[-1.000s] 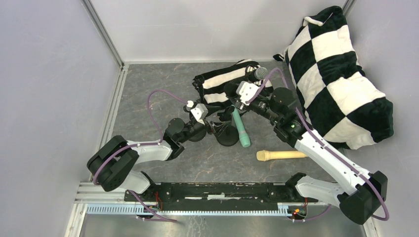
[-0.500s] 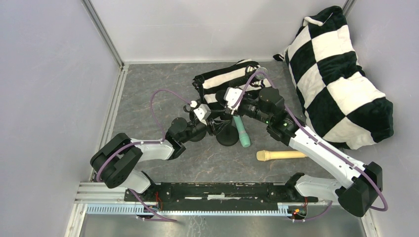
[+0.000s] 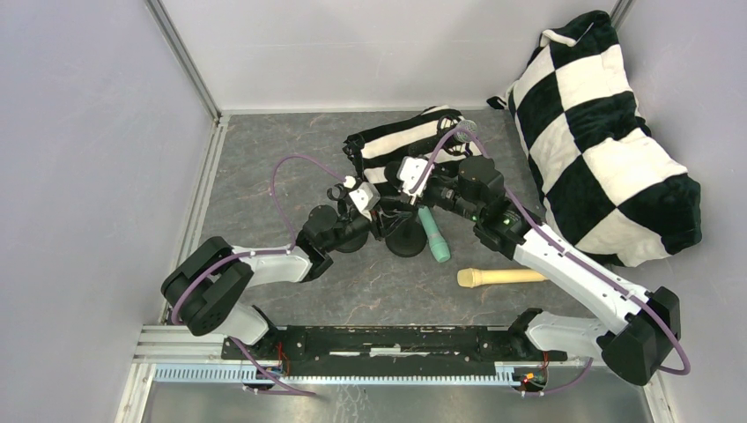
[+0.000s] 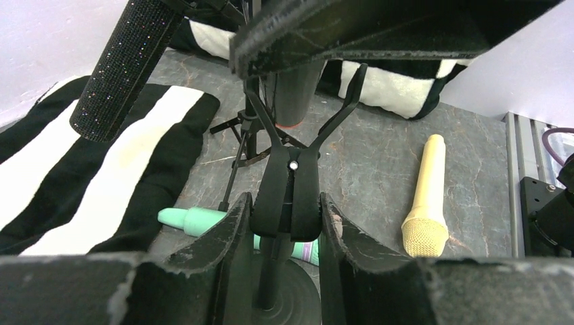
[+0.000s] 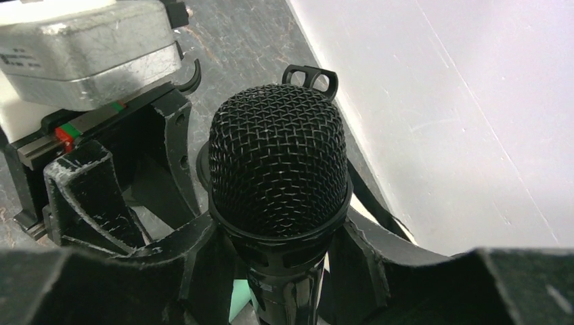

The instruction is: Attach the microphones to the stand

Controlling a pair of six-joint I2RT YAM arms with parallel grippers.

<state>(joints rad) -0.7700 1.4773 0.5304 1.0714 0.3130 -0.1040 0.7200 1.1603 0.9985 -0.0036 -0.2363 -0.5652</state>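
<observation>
Grey marbled table [image 3: 264, 185] with pale walls holds a black stand [image 3: 407, 242] at its middle. The left claw [image 4: 285, 210] is closed on the stand's clip [image 4: 290, 196], one finger pressed to each side. The right claw [image 5: 277, 271] grips a black microphone [image 5: 277, 169] upright, mesh head up. Its orange-ringed lower end hangs between the clip's prongs in the left wrist view. A green microphone [image 3: 432, 236] lies beside the stand's base and a cream microphone [image 3: 502, 277] lies nearer the arms. A glittery microphone [image 4: 125, 68] shows over a striped cloth [image 3: 396, 141]. A checkered cushion [image 3: 608, 132] fills the right corner.
</observation>
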